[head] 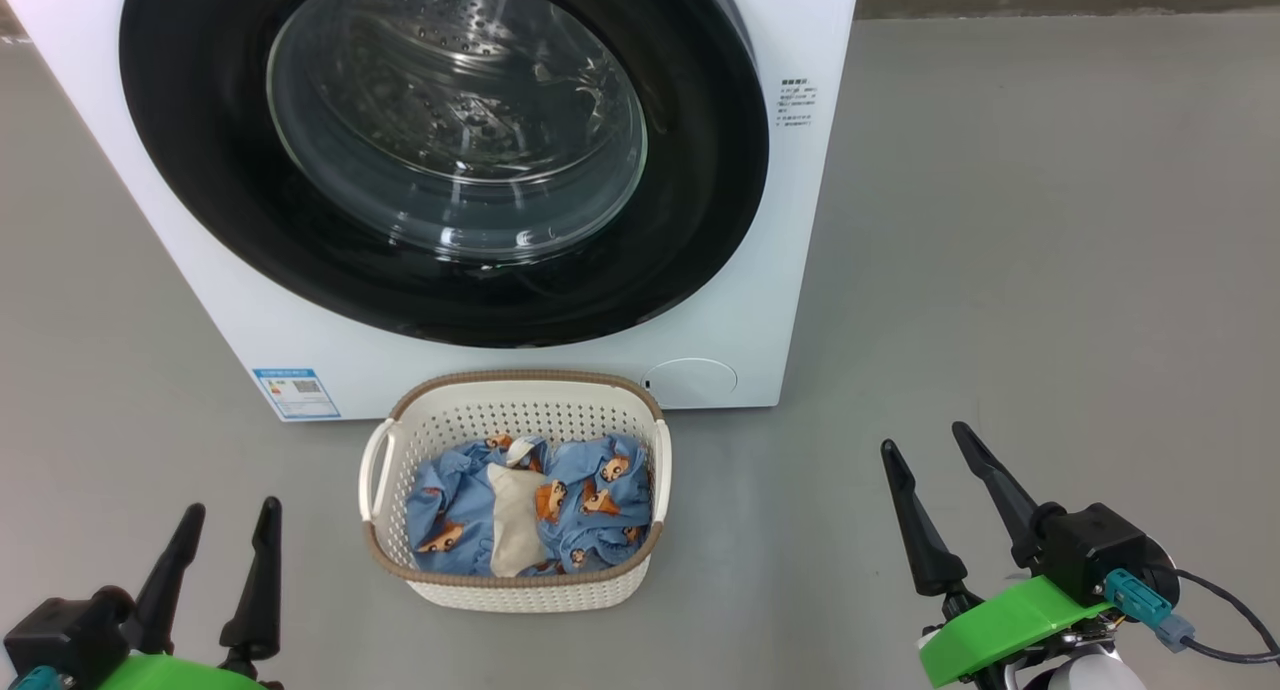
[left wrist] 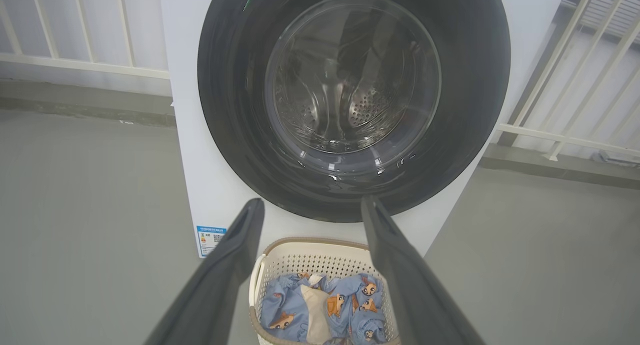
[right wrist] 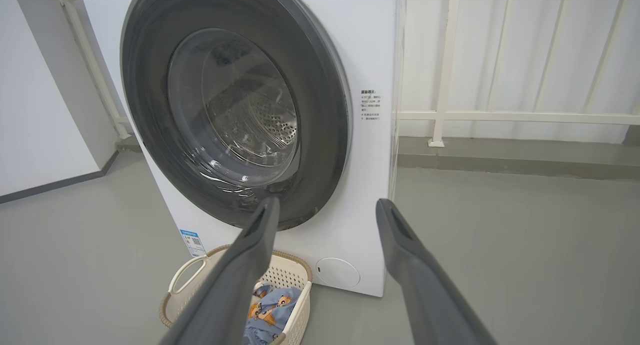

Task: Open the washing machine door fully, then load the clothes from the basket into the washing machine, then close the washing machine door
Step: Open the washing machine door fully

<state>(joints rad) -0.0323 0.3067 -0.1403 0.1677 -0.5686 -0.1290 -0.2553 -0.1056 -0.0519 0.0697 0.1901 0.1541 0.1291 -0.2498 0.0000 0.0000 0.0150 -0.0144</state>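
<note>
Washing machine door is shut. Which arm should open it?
Probably the right. The right claw is open, empty, and its wrist view looks slantwise at the right rim of the washing machine door. The left claw faces it head-on. I can't tell which side hinges.

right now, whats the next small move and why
Probably lift the right gripper toward the rim of the washing machine door to start pulling it open. The door looks shut, the clothes lie in the basket, and the left gripper, like the right, is open and empty.
</note>
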